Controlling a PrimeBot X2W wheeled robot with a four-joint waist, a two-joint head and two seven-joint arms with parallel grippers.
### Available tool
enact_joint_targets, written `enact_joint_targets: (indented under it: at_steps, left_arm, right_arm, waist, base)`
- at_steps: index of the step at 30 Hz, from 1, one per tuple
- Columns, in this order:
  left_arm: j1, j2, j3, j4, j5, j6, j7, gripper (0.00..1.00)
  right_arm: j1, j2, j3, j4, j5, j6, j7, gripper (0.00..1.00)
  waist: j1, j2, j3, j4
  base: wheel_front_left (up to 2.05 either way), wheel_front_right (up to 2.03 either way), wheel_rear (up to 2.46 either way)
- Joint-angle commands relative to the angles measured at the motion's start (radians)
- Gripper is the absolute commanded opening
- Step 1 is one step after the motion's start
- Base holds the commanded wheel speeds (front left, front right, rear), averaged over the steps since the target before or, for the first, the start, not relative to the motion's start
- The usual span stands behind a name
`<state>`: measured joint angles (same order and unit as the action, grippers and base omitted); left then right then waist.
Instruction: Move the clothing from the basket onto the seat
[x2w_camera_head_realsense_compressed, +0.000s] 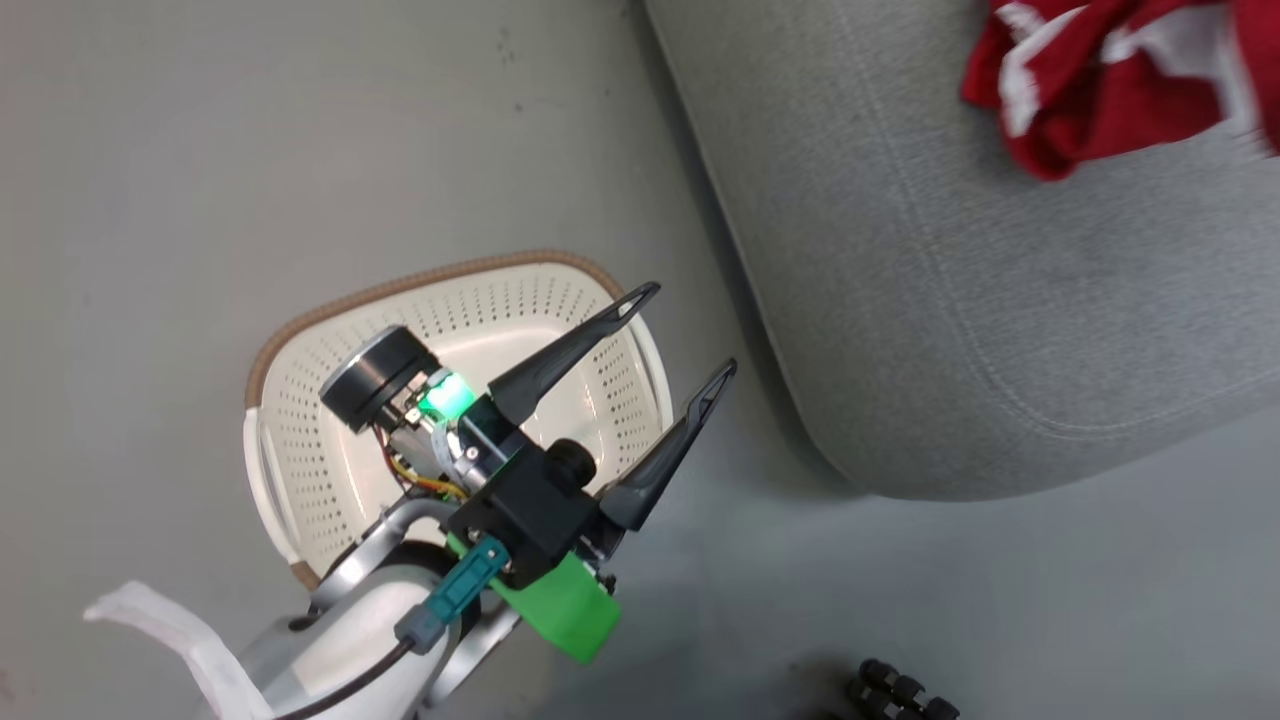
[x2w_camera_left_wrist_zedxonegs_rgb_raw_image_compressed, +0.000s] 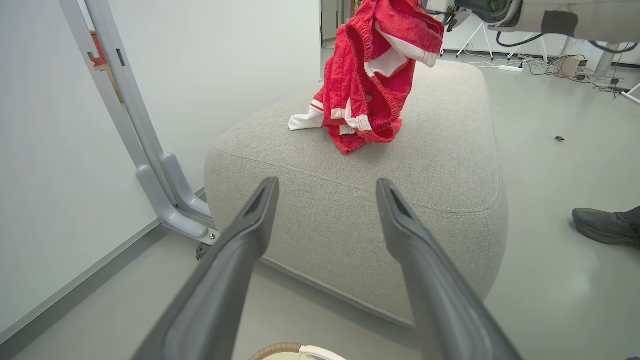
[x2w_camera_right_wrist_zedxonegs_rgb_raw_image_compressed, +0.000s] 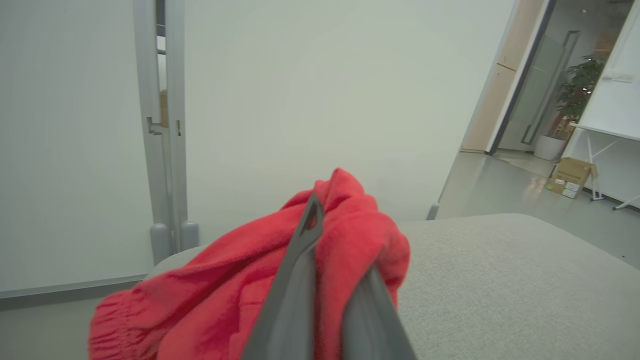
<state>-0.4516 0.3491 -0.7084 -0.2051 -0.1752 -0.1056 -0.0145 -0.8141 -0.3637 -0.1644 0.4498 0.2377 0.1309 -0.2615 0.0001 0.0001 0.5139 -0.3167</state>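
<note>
The cream basket (x2w_camera_head_realsense_compressed: 300, 470) with its brown rim stands on the floor; the part of its inside that shows is bare. My left gripper (x2w_camera_head_realsense_compressed: 690, 330) hovers over its right side, open and holding nothing, fingers (x2w_camera_left_wrist_zedxonegs_rgb_raw_image_compressed: 260, 210) pointing at the grey seat (x2w_camera_left_wrist_zedxonegs_rgb_raw_image_compressed: 400, 165). Red clothing (x2w_camera_left_wrist_zedxonegs_rgb_raw_image_compressed: 370, 75) with white trim hangs from above, its lower end resting on the seat. My right gripper (x2w_camera_right_wrist_zedxonegs_rgb_raw_image_compressed: 335, 235) is shut on this red cloth (x2w_camera_right_wrist_zedxonegs_rgb_raw_image_compressed: 225, 290) above the seat (x2w_camera_right_wrist_zedxonegs_rgb_raw_image_compressed: 500, 280). In the head view the clothing (x2w_camera_head_realsense_compressed: 1090, 90) lies at the seat's (x2w_camera_head_realsense_compressed: 1000, 300) far right.
A grey metal frame post (x2w_camera_left_wrist_zedxonegs_rgb_raw_image_compressed: 155, 170) stands at the wall left of the seat. A person's dark shoe (x2w_camera_left_wrist_zedxonegs_rgb_raw_image_compressed: 605, 225) rests on the floor to the seat's right. Cables and stands lie further back. Small black parts (x2w_camera_head_realsense_compressed: 900, 690) sit on the floor near me.
</note>
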Motion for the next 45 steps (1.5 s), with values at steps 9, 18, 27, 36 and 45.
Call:
enact_joint_targets:
  at_steps: [9, 18, 27, 36, 45]
  left_arm:
    - [-0.121, 0.008, -0.04, 0.004, 0.022, -0.016, -0.022, 1.0]
    - [-0.136, 0.007, -0.054, 0.034, 0.007, -0.015, -0.042, 1.0]
    - [-0.093, 0.002, -0.055, 0.066, -0.016, 0.004, -0.068, 1.0]
    - [-0.009, -0.01, -0.032, 0.126, -0.062, 0.065, -0.128, 1.0]
    - [0.087, -0.025, 0.055, 0.201, -0.119, 0.168, -0.21, 1.0]
  right_arm:
    - [-0.134, -0.062, -0.126, 0.215, -0.065, 0.0, 0.008, 0.0]
    - [-0.086, -0.023, -0.173, 0.334, -0.064, 0.0, -0.003, 1.0]
    - [0.067, 0.025, -0.217, 0.205, -0.065, 0.0, -0.004, 1.0]
    - [0.282, 0.12, -0.211, 0.019, -0.099, 0.0, -0.004, 1.0]
    - [0.495, 0.264, -0.117, -0.194, -0.14, 0.0, 0.005, 1.0]
  waist:
    - [-0.0001, -0.0001, 0.216, 0.127]
    - [-0.0001, -0.0001, 0.216, 0.125]
    - [-0.0001, -0.0001, 0.133, 0.109]
    - [-0.0001, -0.0001, -0.019, 0.113]
    - [-0.0001, -0.0001, -0.148, 0.154]
  base:
    - [0.0, 0.0, 0.0]
    - [0.0, 0.0, 0.0]
    - [0.0, 0.0, 0.0]
    - [0.0, 0.0, 0.0]
    - [0.0, 0.0, 0.0]
